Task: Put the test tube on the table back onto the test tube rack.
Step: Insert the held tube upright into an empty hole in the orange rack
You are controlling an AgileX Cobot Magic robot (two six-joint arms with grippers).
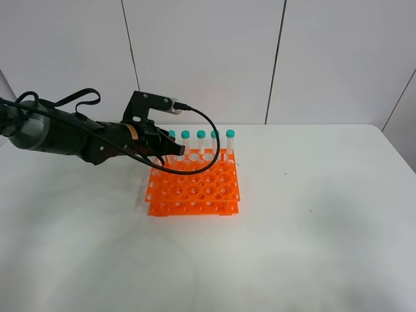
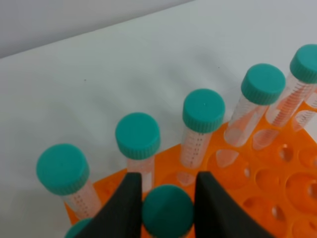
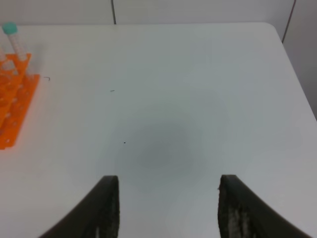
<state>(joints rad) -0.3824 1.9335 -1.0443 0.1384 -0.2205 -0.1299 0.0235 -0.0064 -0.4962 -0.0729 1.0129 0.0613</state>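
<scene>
We find left gripper [image 2: 167, 198] clamped on tube [image 2: 167, 212] over rack [image 1: 195, 188], far-left corner | right gripper [image 3: 168, 208] spread wide, holding nothing, above bare table [image 3: 173, 99].

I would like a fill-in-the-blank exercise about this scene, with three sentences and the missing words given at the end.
1. The test tube rack is coloured ____.
2. The left gripper is closed on the ____ of a test tube.
3. The right gripper hangs over the bare table with its jaws ____ and holds nothing.

Missing words: orange; cap; open
</scene>
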